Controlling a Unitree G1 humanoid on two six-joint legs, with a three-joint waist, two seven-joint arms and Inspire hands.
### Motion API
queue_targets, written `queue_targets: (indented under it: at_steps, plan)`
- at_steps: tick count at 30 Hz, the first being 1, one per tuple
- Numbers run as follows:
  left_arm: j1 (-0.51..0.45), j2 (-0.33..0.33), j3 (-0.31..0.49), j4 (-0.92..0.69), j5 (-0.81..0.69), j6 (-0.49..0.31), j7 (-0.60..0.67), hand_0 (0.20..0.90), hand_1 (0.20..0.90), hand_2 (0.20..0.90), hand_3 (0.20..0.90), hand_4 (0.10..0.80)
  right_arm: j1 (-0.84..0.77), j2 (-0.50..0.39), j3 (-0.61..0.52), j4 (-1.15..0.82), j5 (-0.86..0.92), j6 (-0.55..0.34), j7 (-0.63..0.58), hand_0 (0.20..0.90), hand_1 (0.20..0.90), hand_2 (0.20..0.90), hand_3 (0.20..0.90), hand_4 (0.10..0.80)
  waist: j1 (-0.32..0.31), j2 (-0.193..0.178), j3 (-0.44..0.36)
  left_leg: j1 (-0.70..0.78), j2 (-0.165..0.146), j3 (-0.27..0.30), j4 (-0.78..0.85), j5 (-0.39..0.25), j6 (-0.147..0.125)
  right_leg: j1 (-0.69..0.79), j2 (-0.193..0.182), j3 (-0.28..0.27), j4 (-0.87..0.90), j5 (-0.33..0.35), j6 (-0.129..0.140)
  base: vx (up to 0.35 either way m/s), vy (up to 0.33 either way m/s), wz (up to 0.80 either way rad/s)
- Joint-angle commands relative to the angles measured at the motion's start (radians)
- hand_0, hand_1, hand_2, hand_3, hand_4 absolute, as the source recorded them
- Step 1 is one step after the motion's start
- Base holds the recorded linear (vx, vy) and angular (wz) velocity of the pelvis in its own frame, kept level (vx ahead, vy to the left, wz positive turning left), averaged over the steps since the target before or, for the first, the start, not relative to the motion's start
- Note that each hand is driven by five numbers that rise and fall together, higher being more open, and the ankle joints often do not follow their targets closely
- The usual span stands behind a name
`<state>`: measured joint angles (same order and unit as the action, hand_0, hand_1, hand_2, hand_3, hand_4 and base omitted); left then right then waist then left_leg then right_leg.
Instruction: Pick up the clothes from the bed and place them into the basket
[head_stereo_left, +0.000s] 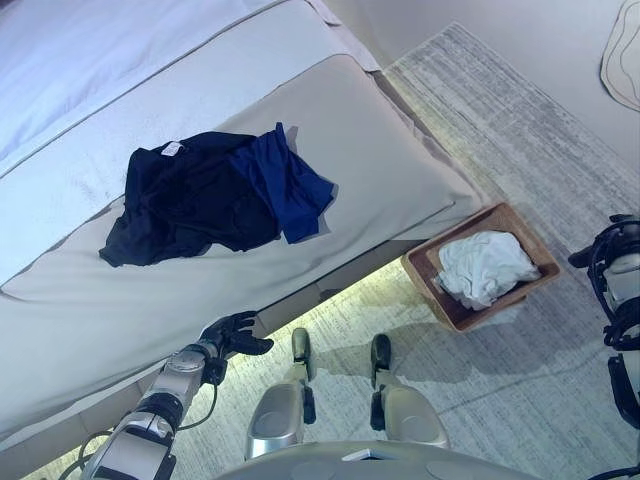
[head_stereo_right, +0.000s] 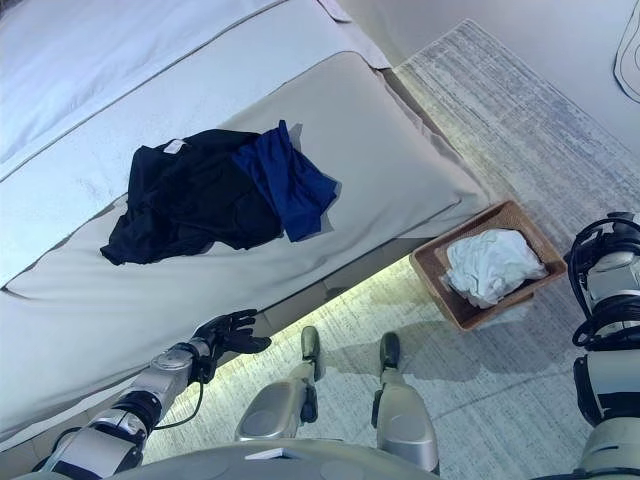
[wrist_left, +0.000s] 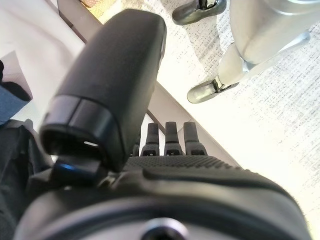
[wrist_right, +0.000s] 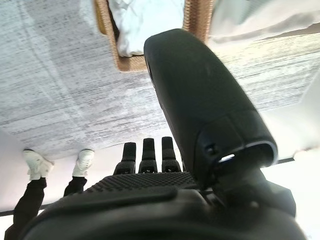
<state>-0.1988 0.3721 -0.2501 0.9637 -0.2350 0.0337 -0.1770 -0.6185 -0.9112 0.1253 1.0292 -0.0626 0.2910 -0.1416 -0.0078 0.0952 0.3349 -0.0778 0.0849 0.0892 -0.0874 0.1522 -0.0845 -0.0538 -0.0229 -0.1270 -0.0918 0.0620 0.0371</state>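
Note:
A black garment (head_stereo_left: 185, 200) lies crumpled on the grey bed cover, with a blue garment (head_stereo_left: 290, 180) overlapping its right side. The wicker basket (head_stereo_left: 530, 237) stands on the rug at the bed's corner and holds a white cloth (head_stereo_left: 485, 265). My left hand (head_stereo_left: 232, 333) is open at the bed's near edge, below the clothes and apart from them. My right hand (head_stereo_right: 600, 245) is at the far right, beside the basket; its wrist view shows straight fingers (wrist_right: 144, 152) holding nothing, with the basket (wrist_right: 107, 40) beyond them.
The bed (head_stereo_left: 380, 150) runs diagonally across the left, with a white sheet further back. A pale grey rug (head_stereo_left: 520, 130) covers the floor around the basket. A person's legs in white shoes (wrist_right: 37, 165) stand off to the right side.

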Motion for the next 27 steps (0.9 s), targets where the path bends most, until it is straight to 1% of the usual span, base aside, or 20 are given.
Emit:
queue_targets:
  at_steps: [1, 2, 5, 6, 8, 9, 11, 14, 16, 18, 20, 21, 22, 23, 24, 25, 26, 27]
  plan:
    - [0.013, 0.052, -0.047, 0.023, 0.015, -0.03, 0.004, 0.9, 0.9, 0.9, 0.9, 0.8, 0.01, -0.057, 0.004, -0.085, 0.006, -0.06, -0.037, 0.9, 0.9, 0.9, 0.9, 0.8, -0.015, -0.072, -0.047, -0.001, -0.027, 0.03, 0.054, -0.109, 0.012, -0.018, -0.004, -0.009, 0.019, -0.012, -0.005, 0.062, 0.08, -0.04]
    - [0.028, 0.039, -0.048, 0.024, 0.013, -0.033, 0.013, 0.9, 0.9, 0.9, 0.9, 0.8, 0.018, -0.061, -0.004, -0.136, -0.015, -0.11, -0.053, 0.9, 0.9, 0.9, 0.9, 0.8, -0.015, -0.075, -0.051, 0.004, -0.028, 0.031, 0.062, -0.116, 0.012, -0.013, -0.009, -0.012, 0.018, -0.011, -0.003, 0.077, 0.092, -0.04]
    - [0.048, 0.02, -0.045, 0.026, 0.006, -0.044, 0.027, 0.9, 0.9, 0.9, 0.9, 0.8, 0.026, -0.059, 0.0, -0.298, -0.033, -0.128, -0.056, 0.9, 0.9, 0.9, 0.9, 0.8, -0.018, -0.08, -0.051, 0.005, -0.033, 0.029, 0.082, -0.127, 0.012, -0.009, -0.016, -0.014, 0.024, -0.014, -0.004, 0.079, 0.128, -0.03]
    - [0.055, 0.013, -0.038, 0.031, 0.0, -0.053, 0.029, 0.9, 0.9, 0.9, 0.9, 0.8, 0.028, -0.053, 0.004, -0.388, -0.062, -0.136, -0.036, 0.9, 0.9, 0.9, 0.9, 0.8, -0.017, -0.082, -0.051, 0.003, -0.037, 0.028, 0.092, -0.133, 0.013, -0.012, -0.021, -0.02, 0.034, -0.019, -0.004, 0.06, 0.179, -0.01]
    - [0.06, 0.003, -0.027, 0.032, -0.013, -0.061, 0.03, 0.9, 0.9, 0.9, 0.9, 0.8, 0.025, -0.037, 0.021, -0.484, -0.131, -0.155, 0.017, 0.9, 0.9, 0.9, 0.9, 0.8, -0.01, -0.085, -0.047, -0.005, -0.045, 0.024, 0.106, -0.138, 0.016, -0.017, -0.028, -0.031, 0.051, -0.028, -0.005, 0.064, 0.211, -0.02]
    - [0.06, -0.001, -0.025, 0.032, -0.019, -0.06, 0.032, 0.9, 0.9, 0.9, 0.9, 0.8, 0.017, -0.029, 0.036, -0.505, -0.153, -0.158, 0.034, 0.9, 0.9, 0.9, 0.9, 0.8, -0.004, -0.087, -0.046, -0.008, -0.049, 0.021, 0.109, -0.139, 0.018, -0.017, -0.03, -0.037, 0.056, -0.032, -0.006, 0.079, 0.2, 0.02]
    - [0.068, -0.011, -0.021, 0.033, -0.02, -0.063, 0.034, 0.9, 0.9, 0.9, 0.9, 0.8, -0.004, -0.019, 0.081, -0.52, -0.225, -0.19, 0.072, 0.9, 0.9, 0.9, 0.9, 0.8, 0.016, -0.093, -0.042, -0.01, -0.058, 0.01, 0.112, -0.14, 0.023, -0.01, -0.036, -0.055, 0.064, -0.039, -0.007, 0.101, 0.196, 0.1]
    - [0.073, -0.018, -0.03, 0.043, -0.02, -0.067, 0.039, 0.9, 0.9, 0.9, 0.9, 0.8, -0.05, -0.008, 0.157, -0.515, -0.31, -0.212, 0.101, 0.9, 0.9, 0.9, 0.9, 0.8, 0.058, -0.105, -0.026, -0.023, -0.073, -0.026, 0.121, -0.14, 0.035, -0.008, -0.046, -0.087, 0.083, -0.05, -0.01, 0.098, 0.201, 0.32]
    - [0.067, -0.017, -0.042, 0.059, -0.016, -0.077, 0.038, 0.9, 0.9, 0.9, 0.9, 0.8, -0.092, 0.0, 0.2, -0.496, -0.326, -0.199, 0.101, 0.9, 0.9, 0.9, 0.9, 0.8, 0.088, -0.112, -0.008, -0.043, -0.083, -0.053, 0.132, -0.14, 0.043, -0.017, -0.053, -0.109, 0.103, -0.057, -0.013, 0.083, 0.166, 0.49]
    - [0.058, -0.012, -0.052, 0.069, -0.024, -0.079, 0.034, 0.9, 0.9, 0.9, 0.9, 0.8, -0.132, 0.012, 0.237, -0.481, -0.328, -0.173, 0.094, 0.9, 0.9, 0.9, 0.9, 0.8, 0.122, -0.114, 0.02, -0.066, -0.098, -0.085, 0.159, -0.15, 0.057, -0.026, -0.062, -0.128, 0.129, -0.068, -0.014, 0.112, 0.177, 0.54]
    - [0.048, -0.002, -0.057, 0.074, -0.028, -0.072, 0.034, 0.9, 0.9, 0.9, 0.9, 0.8, -0.164, 0.022, 0.266, -0.47, -0.326, -0.159, 0.08, 0.9, 0.9, 0.9, 0.9, 0.8, 0.147, -0.12, 0.039, -0.089, -0.112, -0.101, 0.184, -0.158, 0.069, -0.041, -0.071, -0.141, 0.152, -0.074, -0.014, 0.11, 0.152, 0.56]
    - [0.034, 0.018, -0.062, 0.083, -0.031, -0.068, 0.032, 0.9, 0.9, 0.9, 0.9, 0.8, -0.212, 0.034, 0.295, -0.448, -0.318, -0.139, 0.069, 0.9, 0.9, 0.9, 0.9, 0.8, 0.175, -0.13, 0.063, -0.124, -0.124, -0.116, 0.224, -0.168, 0.082, -0.064, -0.081, -0.158, 0.198, -0.085, -0.015, 0.106, 0.108, 0.5]
    - [0.027, 0.026, -0.065, 0.085, -0.039, -0.064, 0.036, 0.9, 0.9, 0.9, 0.9, 0.8, -0.235, 0.042, 0.31, -0.437, -0.31, -0.125, 0.057, 0.9, 0.9, 0.9, 0.9, 0.8, 0.187, -0.132, 0.075, -0.142, -0.127, -0.123, 0.246, -0.171, 0.089, -0.079, -0.086, -0.166, 0.229, -0.092, -0.016, 0.131, 0.111, 0.51]
    - [0.012, 0.042, -0.069, 0.091, -0.047, -0.06, 0.036, 0.9, 0.9, 0.9, 0.9, 0.8, -0.292, 0.067, 0.345, -0.402, -0.312, -0.092, 0.035, 0.9, 0.9, 0.9, 0.9, 0.8, 0.215, -0.131, 0.103, -0.185, -0.138, -0.14, 0.296, -0.18, 0.108, -0.118, -0.096, -0.181, 0.307, -0.112, -0.017, 0.176, 0.075, 0.53]
    - [0.007, 0.048, -0.069, 0.092, -0.042, -0.06, 0.033, 0.9, 0.9, 0.9, 0.9, 0.8, -0.324, 0.077, 0.365, -0.379, -0.311, -0.074, 0.02, 0.9, 0.9, 0.9, 0.9, 0.8, 0.229, -0.129, 0.115, -0.191, -0.141, -0.153, 0.32, -0.207, 0.113, -0.133, -0.097, -0.174, 0.362, -0.145, -0.011, 0.089, 0.086, 0.53]
    - [0.005, 0.049, -0.069, 0.092, -0.042, -0.06, 0.033, 0.9, 0.9, 0.9, 0.9, 0.8, -0.329, 0.078, 0.366, -0.376, -0.312, -0.072, 0.018, 0.9, 0.9, 0.9, 0.9, 0.8, 0.229, -0.127, 0.118, -0.206, -0.144, -0.15, 0.319, -0.184, 0.119, -0.144, -0.101, -0.186, 0.359, -0.126, -0.018, 0.141, 0.066, 0.4]
    - [0.003, 0.055, -0.075, 0.086, -0.045, -0.065, 0.032, 0.9, 0.9, 0.9, 0.9, 0.8, -0.371, 0.09, 0.388, -0.345, -0.32, -0.046, -0.004, 0.9, 0.9, 0.9, 0.9, 0.8, 0.251, -0.12, 0.136, -0.222, -0.152, -0.17, 0.357, -0.214, 0.127, -0.167, -0.111, -0.181, 0.436, -0.165, -0.012, 0.069, 0.139, 0.39]
    - [0.005, 0.058, -0.079, 0.073, -0.049, -0.071, 0.032, 0.9, 0.9, 0.9, 0.9, 0.8, -0.411, 0.098, 0.4, -0.316, -0.31, -0.022, -0.021, 0.9, 0.9, 0.9, 0.9, 0.8, 0.27, -0.109, 0.154, -0.249, -0.164, -0.183, 0.383, -0.219, 0.141, -0.199, -0.124, -0.186, 0.5, -0.176, -0.014, 0.156, 0.171, 0.34]
